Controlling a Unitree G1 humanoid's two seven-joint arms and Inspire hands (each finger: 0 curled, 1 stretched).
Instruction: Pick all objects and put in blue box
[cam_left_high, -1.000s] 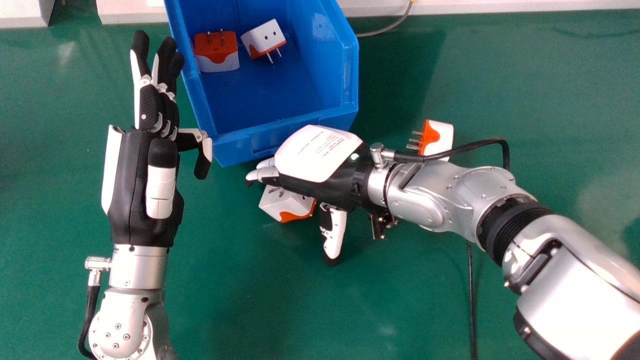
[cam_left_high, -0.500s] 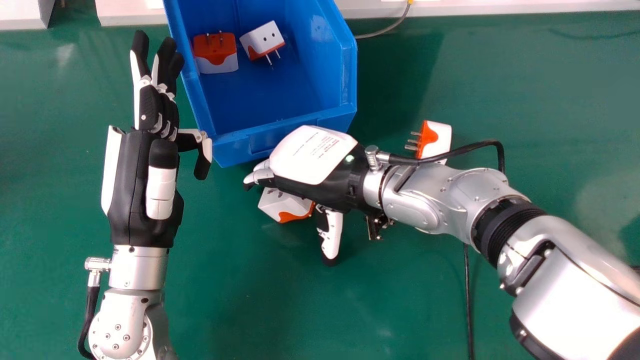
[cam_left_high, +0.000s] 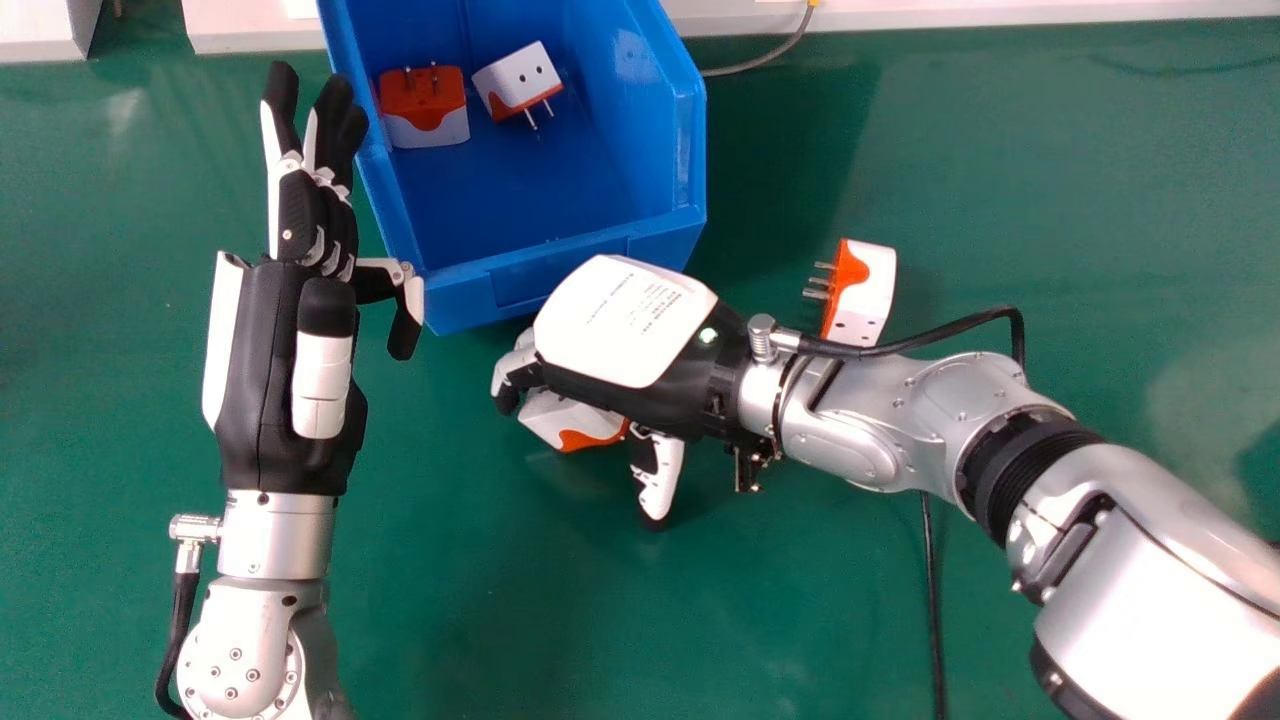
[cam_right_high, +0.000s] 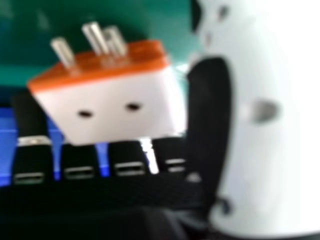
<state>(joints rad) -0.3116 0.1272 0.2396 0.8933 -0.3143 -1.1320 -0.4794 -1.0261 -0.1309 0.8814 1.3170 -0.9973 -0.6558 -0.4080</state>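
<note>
My right hand (cam_left_high: 628, 322) is low over the table, just in front of the blue box (cam_left_high: 558, 275). Its fingers bend round a white and orange plug adapter (cam_left_high: 570, 420) partly hidden under the palm. In the right hand view, this adapter (cam_right_high: 112, 107) has its prongs pointing away from the fingers (cam_right_high: 80, 162), close beside the thumb (cam_right_high: 265, 145). Inside the box lie an orange and white adapter (cam_left_high: 425, 108) and a white one (cam_left_high: 518, 80). Another adapter (cam_left_high: 862, 290) rests on the table behind my right wrist. My left hand (cam_left_high: 290, 370) stays open left of the box.
A black cable (cam_left_high: 932, 610) runs along the table below the right forearm. Right of the box, a grey cable (cam_left_high: 765, 60) meets the white edge (cam_left_high: 900, 15) at the back. Green table surface (cam_left_high: 500, 600) stretches between the two arms.
My right hand's fingers have bent further down round the adapter, which has shifted slightly towards the thumb. The box and the other adapters appear slightly farther left in the view. My left hand is still.
</note>
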